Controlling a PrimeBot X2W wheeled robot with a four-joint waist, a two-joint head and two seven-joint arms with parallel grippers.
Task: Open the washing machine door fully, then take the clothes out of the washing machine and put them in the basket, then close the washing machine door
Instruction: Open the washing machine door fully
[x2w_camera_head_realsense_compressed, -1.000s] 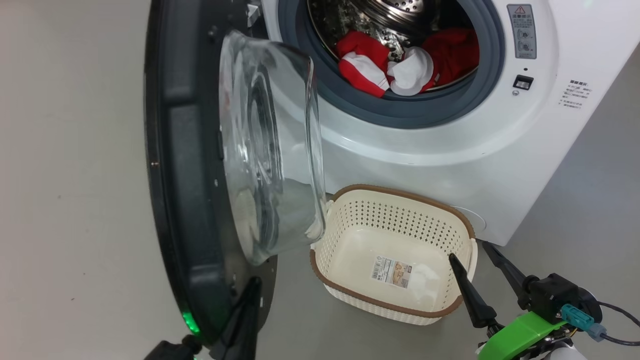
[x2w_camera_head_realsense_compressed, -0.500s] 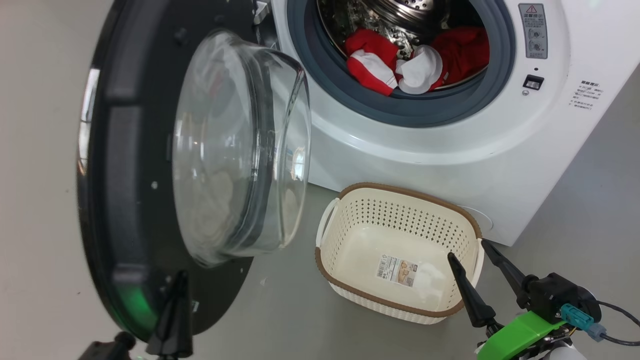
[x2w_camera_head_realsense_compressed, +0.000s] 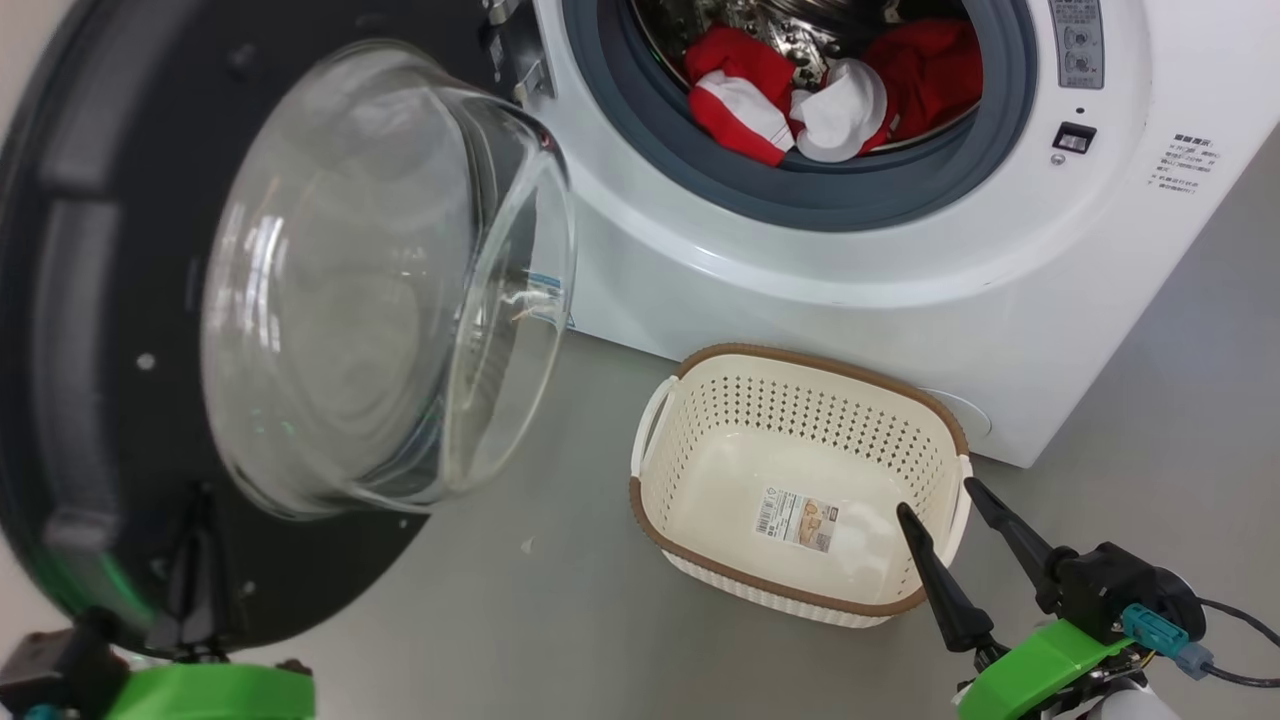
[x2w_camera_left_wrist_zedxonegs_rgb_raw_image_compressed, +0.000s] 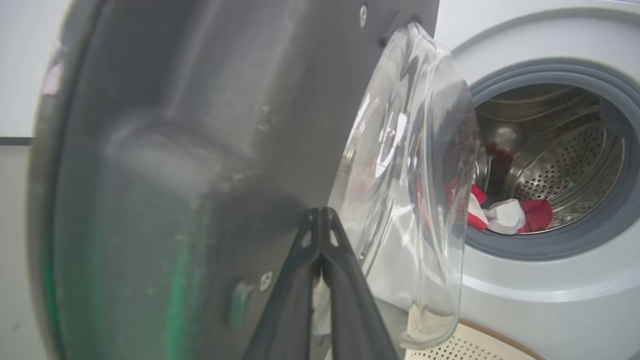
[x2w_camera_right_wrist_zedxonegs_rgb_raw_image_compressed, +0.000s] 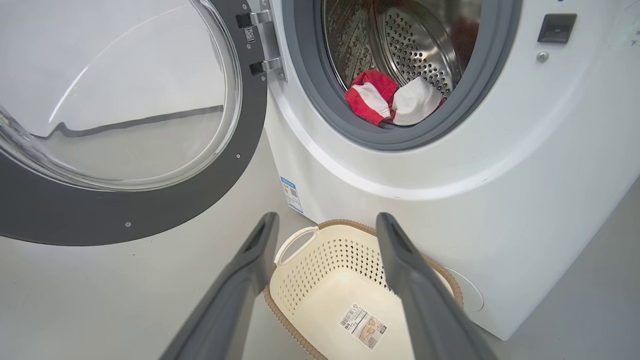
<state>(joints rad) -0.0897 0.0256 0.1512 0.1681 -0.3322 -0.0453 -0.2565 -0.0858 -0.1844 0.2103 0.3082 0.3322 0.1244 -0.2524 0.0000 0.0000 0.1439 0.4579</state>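
The washing machine stands with the washing machine door swung wide. To finish opening it, I'd push steadily on the black rim, about the hinge, never on the glass. The empty basket sits on the floor in front, and the clothes lie in the drum. The left pincer, fingers closed together, seems to touch the door's lower inner face. The right pincer is spread open at the basket's near rim, well apart from the clothes.

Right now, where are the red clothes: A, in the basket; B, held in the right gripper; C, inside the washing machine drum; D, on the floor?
C: the clothes lie bunched low in the drum of the washing machine, just behind its grey rubber ring.
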